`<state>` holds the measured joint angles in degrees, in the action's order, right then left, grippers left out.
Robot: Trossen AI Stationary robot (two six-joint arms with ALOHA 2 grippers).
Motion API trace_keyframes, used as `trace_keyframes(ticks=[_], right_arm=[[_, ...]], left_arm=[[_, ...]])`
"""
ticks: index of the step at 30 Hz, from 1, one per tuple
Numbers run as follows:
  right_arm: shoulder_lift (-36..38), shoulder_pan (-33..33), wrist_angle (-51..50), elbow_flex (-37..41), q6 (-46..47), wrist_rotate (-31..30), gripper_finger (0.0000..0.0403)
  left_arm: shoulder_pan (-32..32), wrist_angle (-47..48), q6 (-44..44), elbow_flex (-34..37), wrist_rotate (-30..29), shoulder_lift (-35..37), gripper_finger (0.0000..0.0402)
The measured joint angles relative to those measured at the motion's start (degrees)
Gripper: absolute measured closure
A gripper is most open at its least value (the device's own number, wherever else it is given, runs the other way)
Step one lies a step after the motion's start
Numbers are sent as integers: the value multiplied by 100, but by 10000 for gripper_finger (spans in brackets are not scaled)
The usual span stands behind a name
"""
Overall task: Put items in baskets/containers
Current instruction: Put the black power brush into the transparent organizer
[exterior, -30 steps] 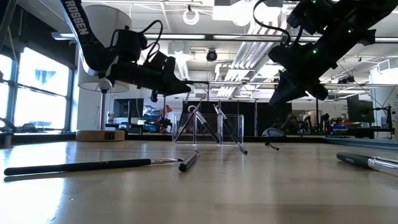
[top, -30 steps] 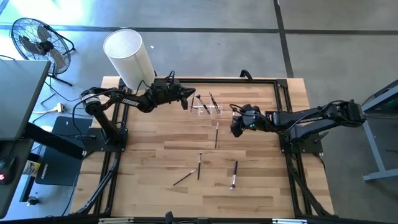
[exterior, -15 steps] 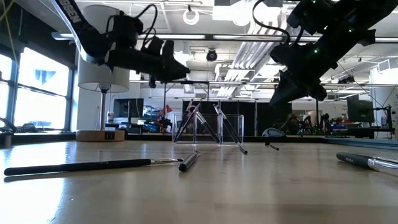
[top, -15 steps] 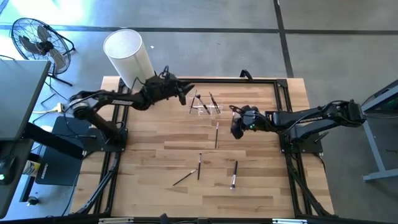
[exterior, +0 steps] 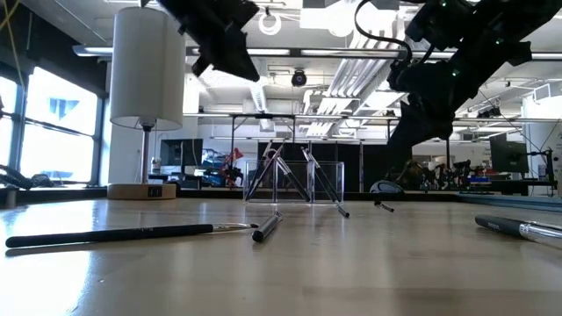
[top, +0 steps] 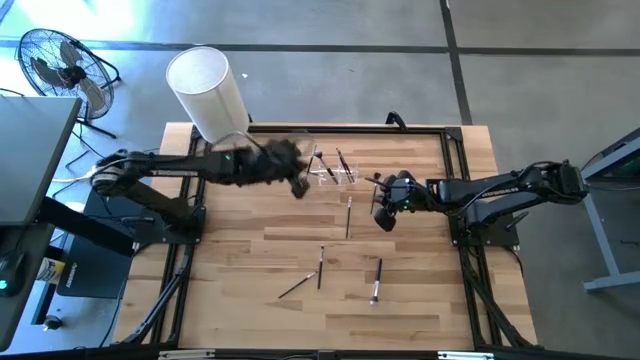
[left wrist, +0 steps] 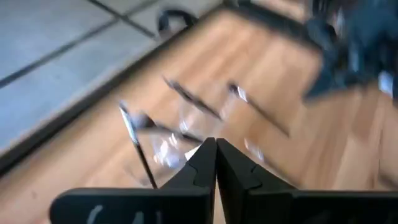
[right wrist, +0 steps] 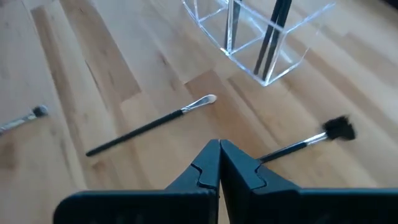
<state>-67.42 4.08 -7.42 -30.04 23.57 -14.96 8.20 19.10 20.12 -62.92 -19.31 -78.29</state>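
Overhead, the left fingers (top: 296, 184) are pressed together and empty, hovering beside the left end of the clear holder (top: 332, 172) at the far middle of the worktop (top: 240, 250). The right fingers (top: 385, 221) are likewise closed on nothing, just right of the holder. Several brushes (top: 341, 160) lean inside it. One brush (top: 348, 216) lies just near of the holder; three more brushes (top: 320, 266) lie scattered toward the near edge.
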Motion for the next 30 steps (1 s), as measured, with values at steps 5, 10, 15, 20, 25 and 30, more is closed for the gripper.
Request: trace_keyframes(ticks=[5,10,15,20,25,30], right_arm=[[0,1,63,0,-475,-158,398],[0,-10,111,0,-1442,529,402],[-9,-495,-356,-241,-2292,899,402],[-280,-1182,-1291,-1001,-2624,647,402],[-963,-1868,-2285,-2000,-2794,682,402],[-1955,-2499,-3414,-3075,-3157,661,393]], left_arm=[[-803,1117,391,-69,279,-160,393],[-1481,1866,1280,70,349,-440,400],[-2038,1779,1330,483,403,-484,401],[-2295,1552,1359,1083,692,-380,401],[-2423,1298,1334,1628,1114,-115,401],[-2521,1009,1329,1959,1306,-50,401]])
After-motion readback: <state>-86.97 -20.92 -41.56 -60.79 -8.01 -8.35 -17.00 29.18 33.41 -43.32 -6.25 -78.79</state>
